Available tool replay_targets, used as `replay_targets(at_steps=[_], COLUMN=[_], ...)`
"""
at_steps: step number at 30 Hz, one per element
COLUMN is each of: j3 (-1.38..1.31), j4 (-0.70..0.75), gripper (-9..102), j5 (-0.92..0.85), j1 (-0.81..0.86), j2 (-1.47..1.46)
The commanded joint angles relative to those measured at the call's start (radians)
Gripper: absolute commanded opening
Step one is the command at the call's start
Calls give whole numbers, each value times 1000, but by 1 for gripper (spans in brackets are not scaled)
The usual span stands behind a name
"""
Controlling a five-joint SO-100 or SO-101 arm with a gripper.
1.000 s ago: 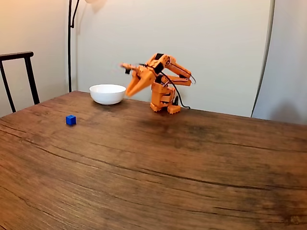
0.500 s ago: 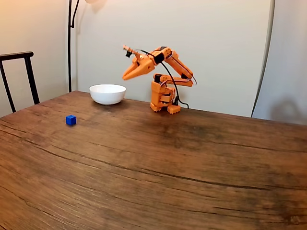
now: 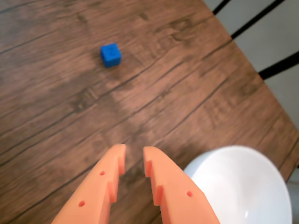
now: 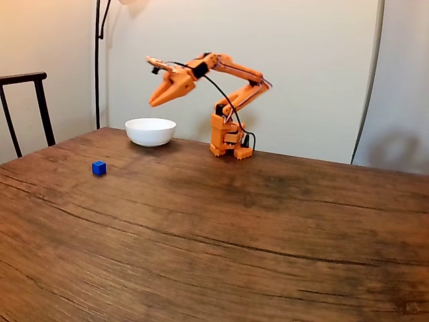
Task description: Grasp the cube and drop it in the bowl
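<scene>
**A:** Since a second ago the arm (image 4: 228, 70) has lifted and stretched out; the gripper (image 4: 153, 103) has gone from low beside the bowl (image 4: 150, 131) to up in the air above it, tip pointing down-left in the fixed view. Cube and bowl haven't shifted.

**B:** Jaw state?

**A:** Slightly apart. Wrist view shows a narrow gap between the two orange fingers (image 3: 107, 175), nothing in it, nothing touching them. Gripper (image 3: 134, 156) points at bare wood just beside the bowl's rim (image 3: 219, 156).

**B:** Cube?

**A:** Blue cube (image 4: 99, 168) sits flat on the table (image 4: 268, 235), near the left edge in the fixed view, in front of the bowl and well apart from it. In the wrist view the cube (image 3: 110, 54) is at upper left, well clear of the fingertips.

**B:** Bowl?

**A:** White, upright, near the table's far edge, left of the arm's base (image 4: 229, 141). Can't see inside it from the fixed view; the part visible in the wrist view looks plain white.

**B:** Anything else around?

**A:** Black chair (image 4: 27, 107) past the table's left edge, lamp pole (image 4: 98, 60) behind the far-left corner.
</scene>
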Motion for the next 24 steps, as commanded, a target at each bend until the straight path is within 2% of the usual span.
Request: replay_targets(at_steps=[1, 9, 24], j3=[-143, -325, -767], j4=[-40, -103, -87], gripper=[4, 4, 4], j5=[23, 32, 163], j1=[6, -3, -8], j2=[-144, -426, -904])
